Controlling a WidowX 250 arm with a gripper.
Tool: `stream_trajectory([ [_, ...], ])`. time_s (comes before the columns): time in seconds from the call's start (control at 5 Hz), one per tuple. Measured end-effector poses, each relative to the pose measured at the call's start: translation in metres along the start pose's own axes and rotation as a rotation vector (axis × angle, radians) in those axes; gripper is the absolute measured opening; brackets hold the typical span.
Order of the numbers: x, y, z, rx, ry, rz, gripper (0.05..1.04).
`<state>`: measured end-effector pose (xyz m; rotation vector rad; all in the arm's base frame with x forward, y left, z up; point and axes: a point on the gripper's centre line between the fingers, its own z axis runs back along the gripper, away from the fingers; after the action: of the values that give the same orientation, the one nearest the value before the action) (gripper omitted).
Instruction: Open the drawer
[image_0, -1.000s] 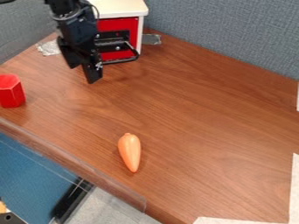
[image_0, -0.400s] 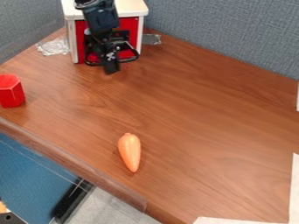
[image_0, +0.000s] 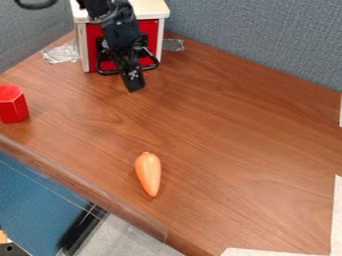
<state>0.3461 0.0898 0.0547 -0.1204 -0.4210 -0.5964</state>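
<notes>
"At far left, the drawer (image_0: 150, 29) stood beyond the gripper (image_0: 135, 86)?"
"Yes, partly hidden by it."
"Grip state?"
"How far open, or holding what, could not be told."

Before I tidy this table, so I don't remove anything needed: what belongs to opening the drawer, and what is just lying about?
For the job:
- red-fronted drawer
- black drawer handle
- white-topped cabinet
- black gripper

Just lying about:
- orange carrot-shaped object
- red hexagonal object
</notes>
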Motion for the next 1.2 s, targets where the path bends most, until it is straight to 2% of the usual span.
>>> stream_trajectory([
  [0.2, 0.002, 0.003, -0.002, 0.025, -0.02, 0.006, 1.0],
  [0.6, 0.004, 0.004, -0.001, 0.028, -0.032, 0.034, 1.0],
  [0.8, 0.013, 0.011, 0.004, 0.054, -0.056, 0.038, 0.999],
  [1.2, 0.018, 0.02, 0.01, 0.081, -0.063, 0.053, 0.999],
])
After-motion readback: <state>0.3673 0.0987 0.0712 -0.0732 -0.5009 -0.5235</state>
